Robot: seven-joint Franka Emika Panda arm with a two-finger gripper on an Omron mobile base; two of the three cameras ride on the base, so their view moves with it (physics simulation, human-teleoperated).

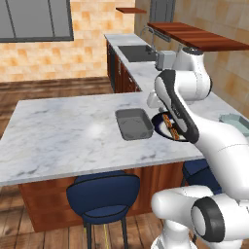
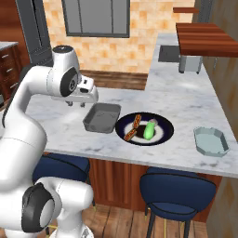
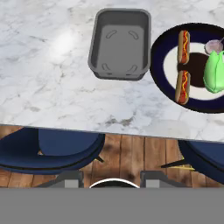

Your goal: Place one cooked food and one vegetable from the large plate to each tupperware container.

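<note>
Now, from left to right you have the empty dark grey rectangular tub (image 3: 120,43), then the round navy plate with a white ring (image 3: 166,65) just beside it. Its two hot dogs (image 3: 183,65) look soft and light — take one across its middle; the gripper (image 3: 114,177) is open, holding nothing.

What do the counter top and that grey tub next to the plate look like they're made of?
The counter top looks like polished marble: white with grey veins and a soft bright glare. The grey tub looks like matte moulded plastic, with rounded corners, an even dark grey and no shine, though coated metal can't be ruled out.
</note>
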